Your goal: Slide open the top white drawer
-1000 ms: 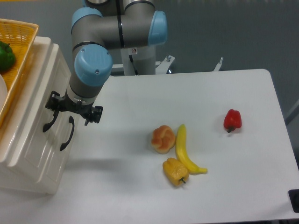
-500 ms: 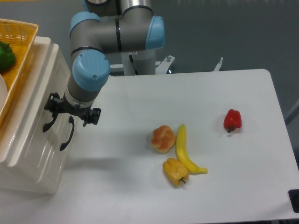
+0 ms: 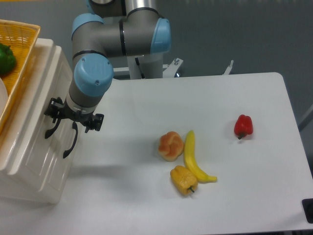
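- Camera view: the gripper [image 3: 73, 119] hangs right at the front of the small cabinet [image 3: 34, 147] on the desk's [image 3: 195, 107] left side.
- The top white drawer [image 3: 29, 122] looks shut, with its black handle [image 3: 51, 128] just by the fingers.
- The fingers are apart, not yet clamped on it.
- Looks like the grab-the-handle step.
- The next move needs a firm grip, then a straight pull away from the cabinet.

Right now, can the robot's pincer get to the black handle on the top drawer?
Probably yes. The pincer hangs right at the front of the top white drawer, beside its curved black handle, and nothing sits between them. It doesn't grip the handle yet.
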You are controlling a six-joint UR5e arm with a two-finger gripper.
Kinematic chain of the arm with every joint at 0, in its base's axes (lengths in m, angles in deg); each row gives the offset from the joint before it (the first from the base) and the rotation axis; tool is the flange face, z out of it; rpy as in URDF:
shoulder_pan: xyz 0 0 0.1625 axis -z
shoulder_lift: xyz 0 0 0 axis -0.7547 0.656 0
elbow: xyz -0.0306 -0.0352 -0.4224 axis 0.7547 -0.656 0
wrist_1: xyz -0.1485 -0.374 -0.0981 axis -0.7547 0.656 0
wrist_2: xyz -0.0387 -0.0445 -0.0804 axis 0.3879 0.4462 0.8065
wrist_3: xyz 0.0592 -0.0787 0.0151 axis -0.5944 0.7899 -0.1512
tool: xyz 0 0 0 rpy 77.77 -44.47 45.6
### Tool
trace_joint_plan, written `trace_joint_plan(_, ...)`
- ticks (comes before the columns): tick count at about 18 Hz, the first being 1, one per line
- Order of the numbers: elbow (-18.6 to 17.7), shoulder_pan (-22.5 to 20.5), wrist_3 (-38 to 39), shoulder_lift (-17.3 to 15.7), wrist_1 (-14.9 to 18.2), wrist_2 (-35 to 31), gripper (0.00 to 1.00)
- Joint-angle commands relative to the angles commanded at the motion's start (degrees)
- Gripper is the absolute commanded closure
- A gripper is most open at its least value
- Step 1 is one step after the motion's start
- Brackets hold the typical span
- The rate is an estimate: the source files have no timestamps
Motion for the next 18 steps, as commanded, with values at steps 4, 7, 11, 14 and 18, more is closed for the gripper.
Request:
trace_joint_plan(4, 0.0, 0.1, 0.0, 0.0, 0.1, -0.1, 0.0)
trace_joint_plan(7, 0.0, 0.1, 0.1, 0.3, 0.1, -0.2, 0.0)
trace_joint_plan(11, 0.0, 0.2, 0.1, 0.6, 0.1, -0.4, 0.0)
trace_joint_plan(14, 0.0, 0.2, 0.0, 0.7, -0.1, -0.6, 0.0)
trace_joint_plan(18, 0.0, 0.2, -0.2, 0.7, -0.2, -0.8, 0.0)
